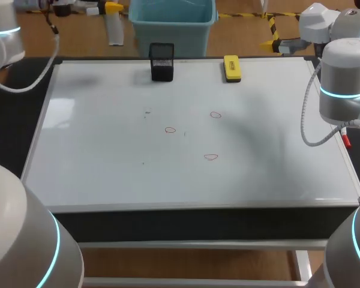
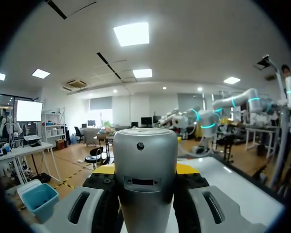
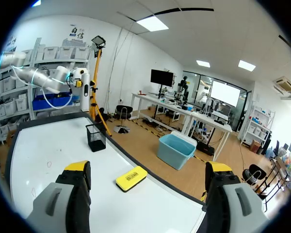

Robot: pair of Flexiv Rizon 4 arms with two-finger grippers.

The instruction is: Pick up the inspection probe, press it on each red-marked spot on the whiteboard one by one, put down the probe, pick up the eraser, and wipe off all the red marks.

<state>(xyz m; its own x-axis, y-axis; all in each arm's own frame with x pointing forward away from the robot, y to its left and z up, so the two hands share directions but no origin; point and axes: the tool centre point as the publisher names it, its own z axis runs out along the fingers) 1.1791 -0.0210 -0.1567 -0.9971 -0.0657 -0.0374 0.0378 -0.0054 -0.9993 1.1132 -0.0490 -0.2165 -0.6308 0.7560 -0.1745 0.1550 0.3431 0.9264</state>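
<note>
The whiteboard (image 1: 108,156) covers the table and carries three small red marks (image 1: 215,114), (image 1: 170,129), (image 1: 210,157) near its middle. The yellow eraser (image 1: 231,68) lies at the far edge, with a black holder (image 1: 162,61) to its left. In the left wrist view my left gripper (image 2: 146,169) is shut on the silver cylindrical inspection probe (image 2: 145,189), held high off the whiteboard (image 2: 233,187). My right gripper (image 3: 148,170) is open and empty above the board's right side. The eraser (image 3: 131,178) and holder (image 3: 96,137) lie ahead of it. The right gripper shows in the head view.
My right arm (image 1: 345,84) hangs over the board's right edge. My left arm (image 1: 3,36) is at the far left corner, with a cable (image 1: 36,75) looping toward the board. A red pen (image 1: 346,140) lies by the right edge.
</note>
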